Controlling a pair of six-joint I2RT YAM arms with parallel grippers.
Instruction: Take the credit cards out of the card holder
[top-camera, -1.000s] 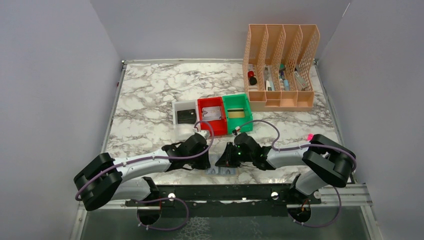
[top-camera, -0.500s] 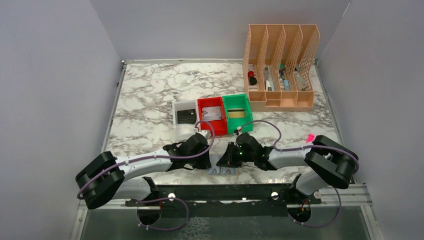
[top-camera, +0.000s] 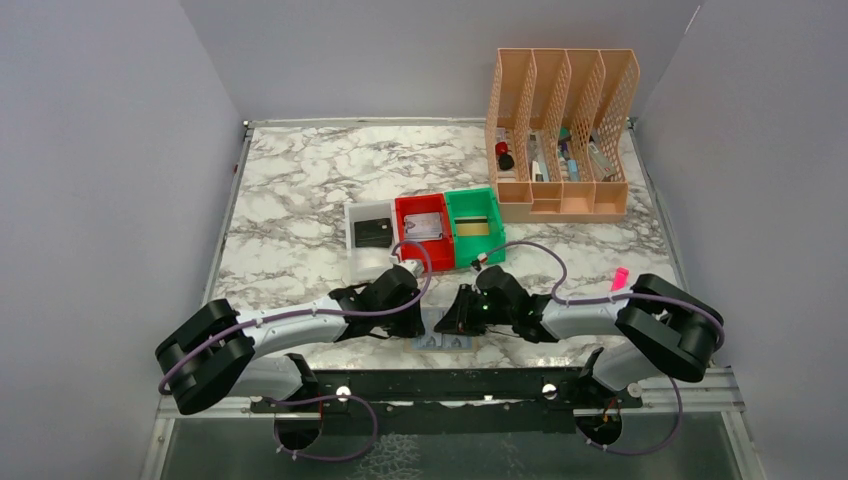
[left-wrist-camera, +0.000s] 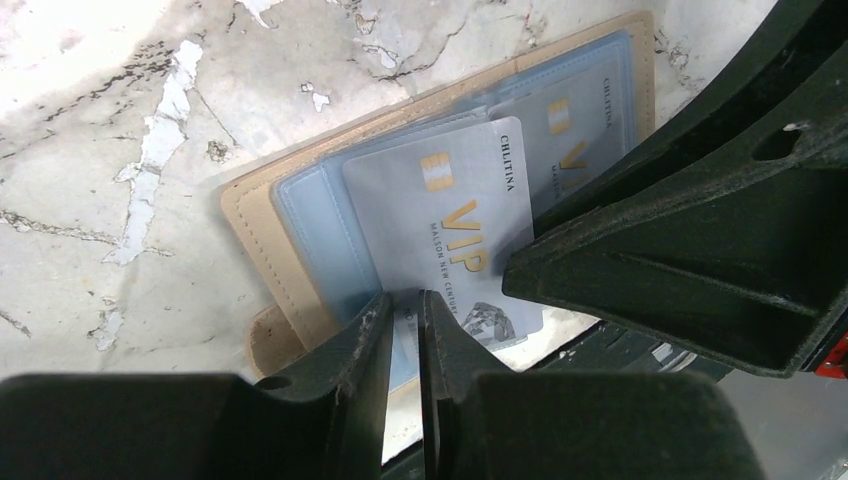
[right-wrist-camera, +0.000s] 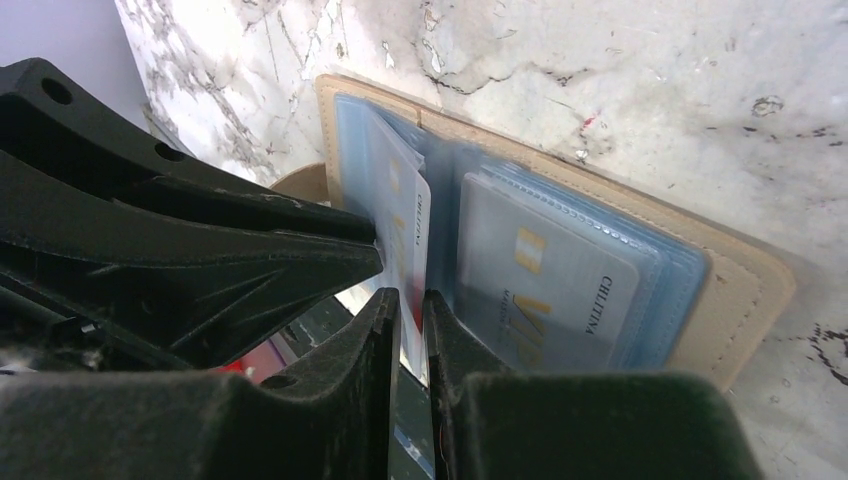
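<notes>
Grey plastic card (left-wrist-camera: 450, 220) juts from the tan card holder (left-wrist-camera: 262, 215), which lies open on the counter (left-wrist-camera: 120, 120) beneath both arms. Left end effector (left-wrist-camera: 403, 330) clamps its corner; right end effector (right-wrist-camera: 407, 325), just beside, pinches its edge.

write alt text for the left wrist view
A silver-grey VIP card sticks partway out of an open tan card holder on a marble table, its lower corner pinched in the left tool. The right tool fills the right side, its tip against the card's edge.
</notes>
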